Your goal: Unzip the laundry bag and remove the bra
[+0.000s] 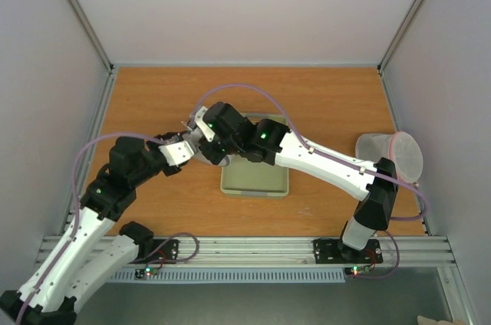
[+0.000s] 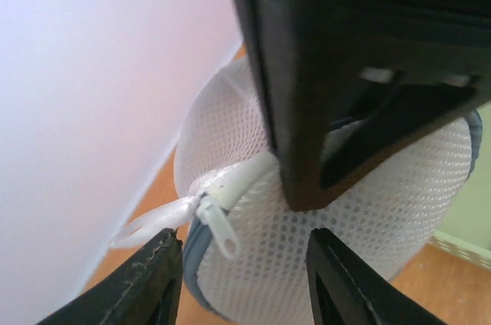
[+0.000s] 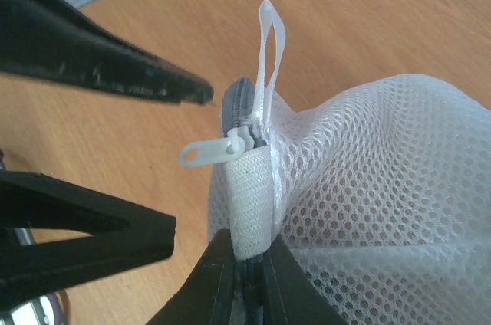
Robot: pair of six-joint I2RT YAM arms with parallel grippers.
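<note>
The laundry bag (image 2: 360, 241) is a white mesh dome with a grey zip band, held up off the wooden table. My right gripper (image 3: 249, 279) is shut on the white fabric tab (image 3: 249, 187) at the end of the zip. It also shows in the left wrist view as a black body (image 2: 345, 72). The white zip pull (image 3: 205, 152) sticks out sideways beside a white loop (image 3: 268, 41). My left gripper (image 2: 245, 279) is open, its fingers (image 2: 146, 279) either side of the pull (image 2: 219, 225) without touching it. Both grippers meet at the table's middle left (image 1: 188, 145). The bra is not visible.
A pale green tray (image 1: 257, 179) lies just right of the grippers, partly under the right arm. A translucent round container with a pink rim (image 1: 395, 156) sits at the right edge. White walls enclose the table on three sides.
</note>
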